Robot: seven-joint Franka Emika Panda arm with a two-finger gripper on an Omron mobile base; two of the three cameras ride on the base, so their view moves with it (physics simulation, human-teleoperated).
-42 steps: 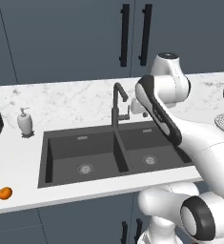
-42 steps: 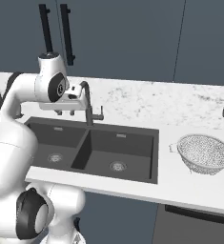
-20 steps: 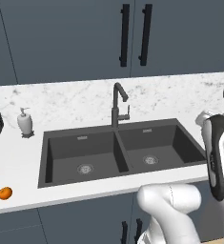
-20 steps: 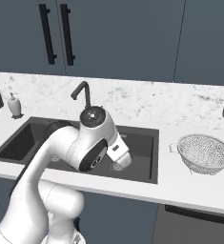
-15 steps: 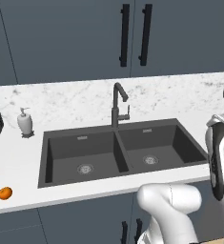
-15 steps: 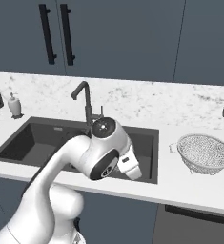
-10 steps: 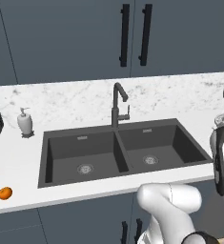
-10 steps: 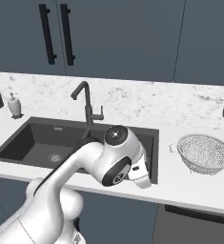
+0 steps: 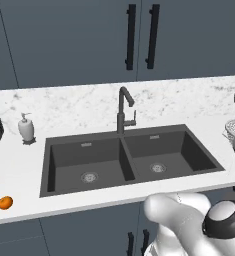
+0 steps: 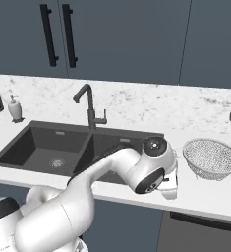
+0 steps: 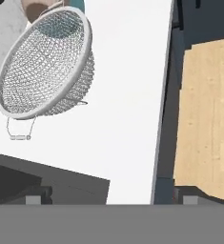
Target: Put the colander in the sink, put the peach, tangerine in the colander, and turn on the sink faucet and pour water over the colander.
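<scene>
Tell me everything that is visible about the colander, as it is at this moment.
The colander is a round bowl of fine silvery wire mesh with a solid pale rim and a thin wire loop handle at its side. It looks empty. It sits upright on the white counter, to the right of the sink, apart from it.

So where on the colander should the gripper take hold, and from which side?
Probably the rim of the colander, taken from above. It sits upright and open-topped on the counter right of the sink, so one finger can drop inside and one outside. The mesh wall curves away, and the wire loop handle looks thin.
</scene>
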